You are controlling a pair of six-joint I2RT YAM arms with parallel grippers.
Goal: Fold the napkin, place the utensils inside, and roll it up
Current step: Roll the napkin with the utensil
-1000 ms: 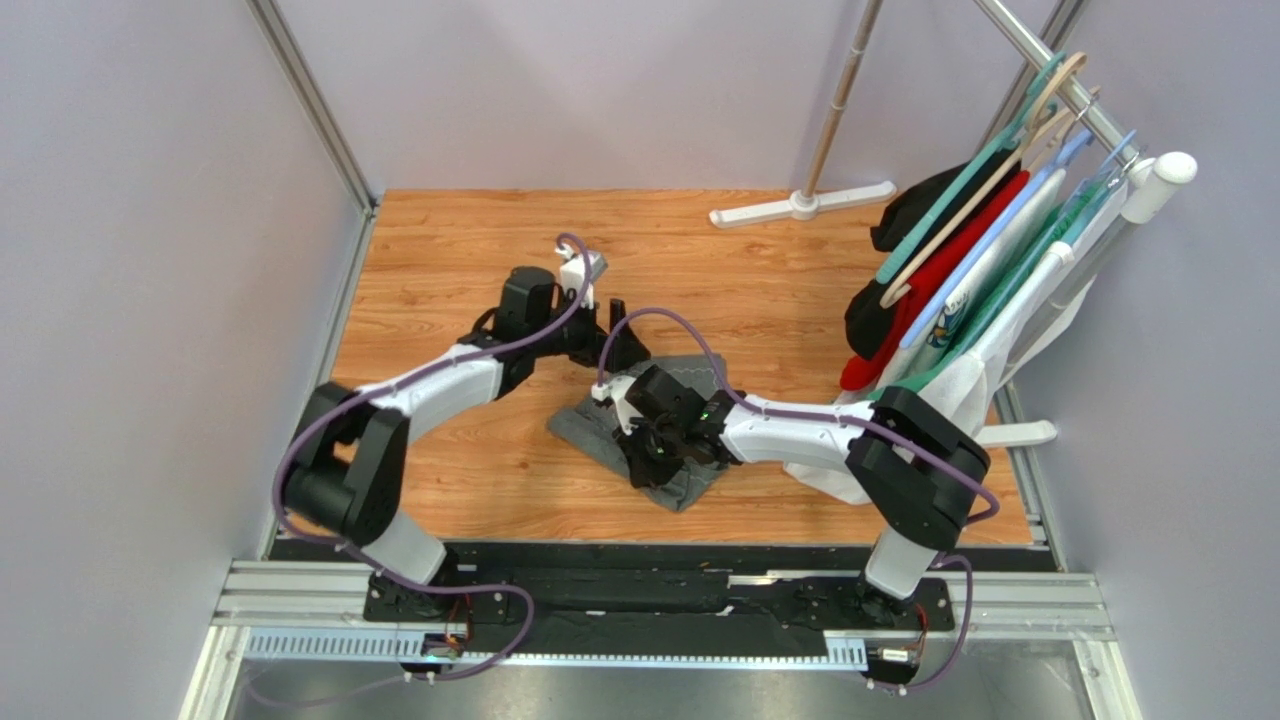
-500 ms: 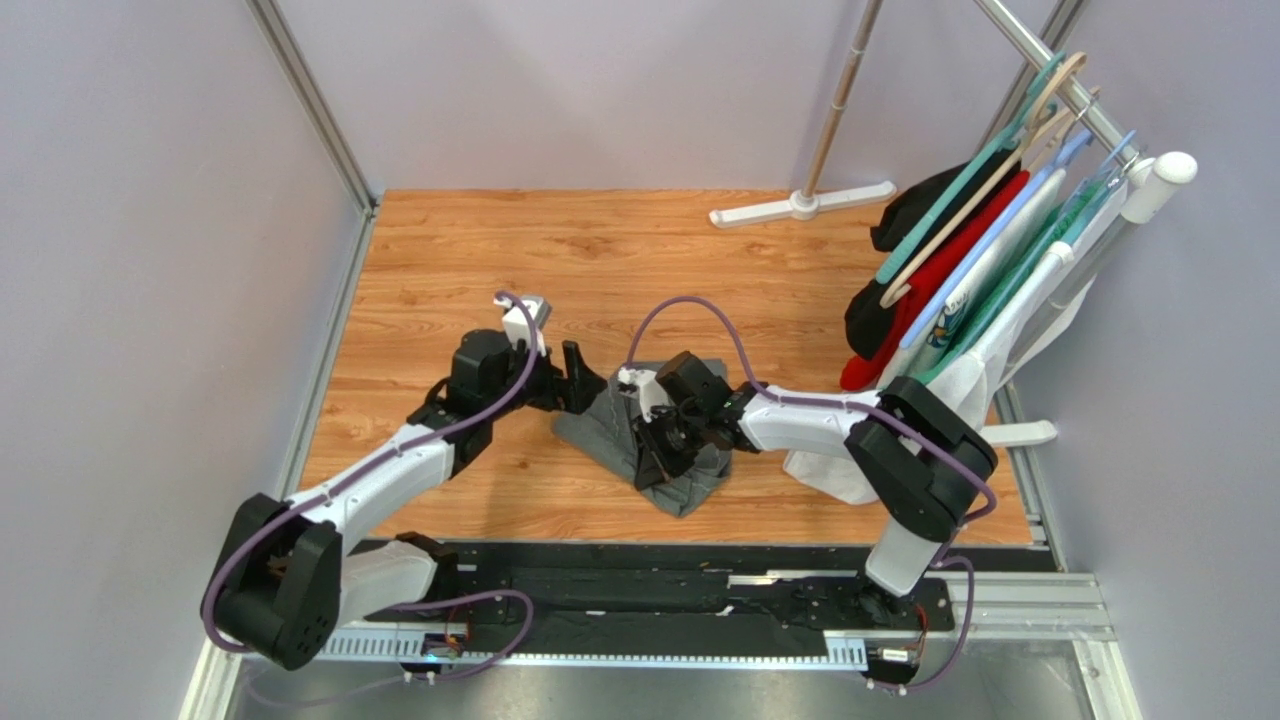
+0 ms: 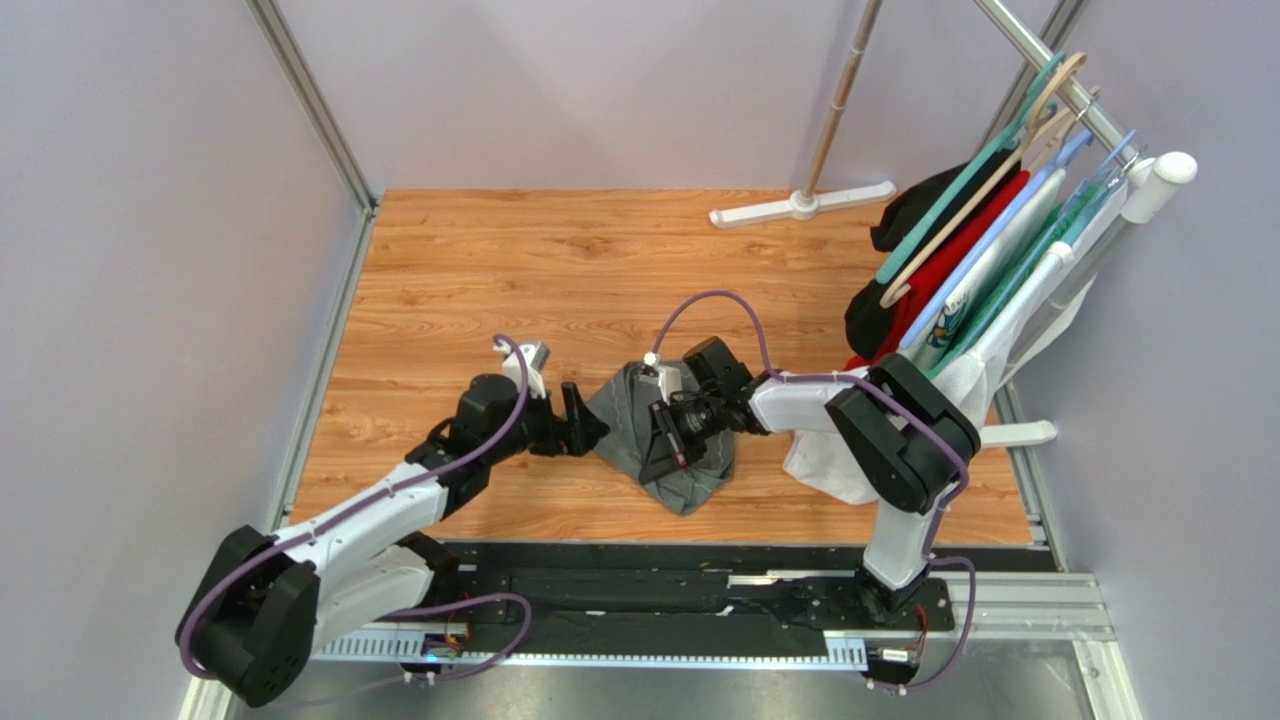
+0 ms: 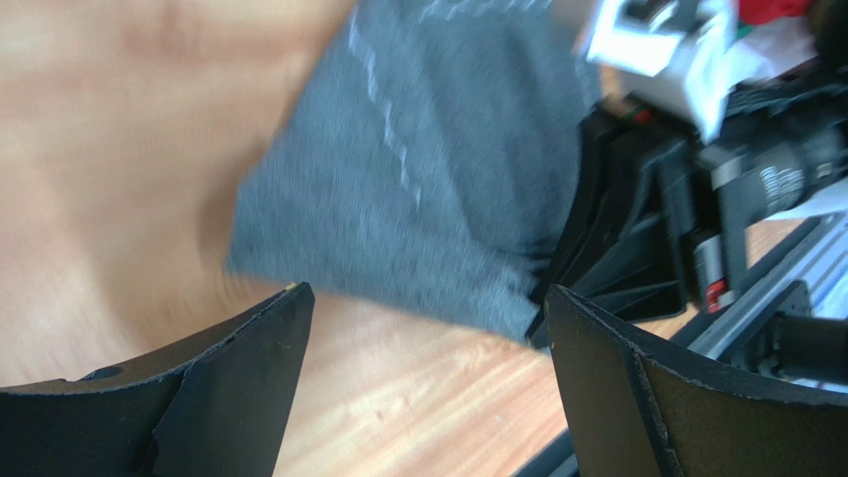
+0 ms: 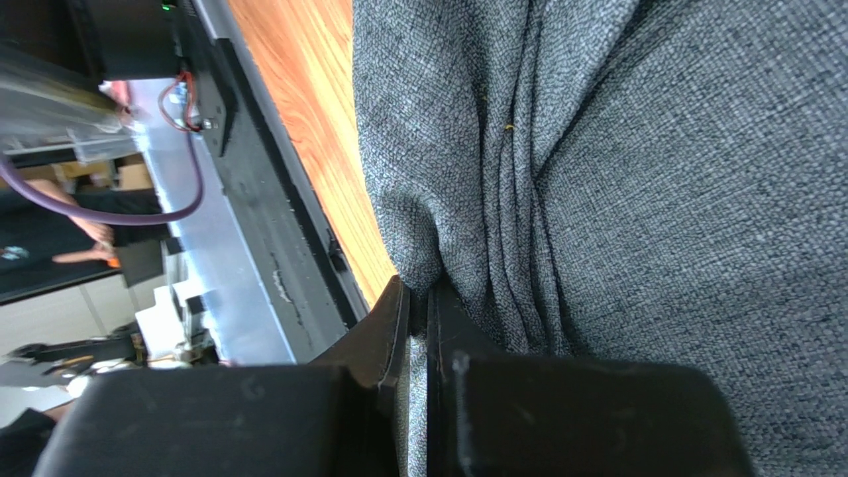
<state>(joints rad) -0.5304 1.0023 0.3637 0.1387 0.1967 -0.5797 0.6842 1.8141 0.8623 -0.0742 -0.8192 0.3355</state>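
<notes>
The dark grey napkin (image 3: 646,435) lies bunched on the wooden table, near its front edge. My right gripper (image 3: 666,435) is shut on a gathered fold of it; the right wrist view shows the jaws pinched on the cloth (image 5: 617,159), which bunches in creases above them. My left gripper (image 3: 589,425) is open just left of the napkin, close to the table. In the left wrist view its fingers (image 4: 239,388) stand wide apart with the napkin's edge (image 4: 428,189) just ahead of them. No utensils show in any view.
A rack of hung garments (image 3: 962,270), red, black, teal and white, stands at the right, with a white cloth (image 3: 842,450) hanging low near the right arm. A white stand base (image 3: 804,203) sits at the back. A black rail (image 3: 661,563) runs along the near edge.
My left arm has swung back toward the near edge and lowered beside the napkin. My right gripper has stayed shut on the bunched napkin, almost in place.
</notes>
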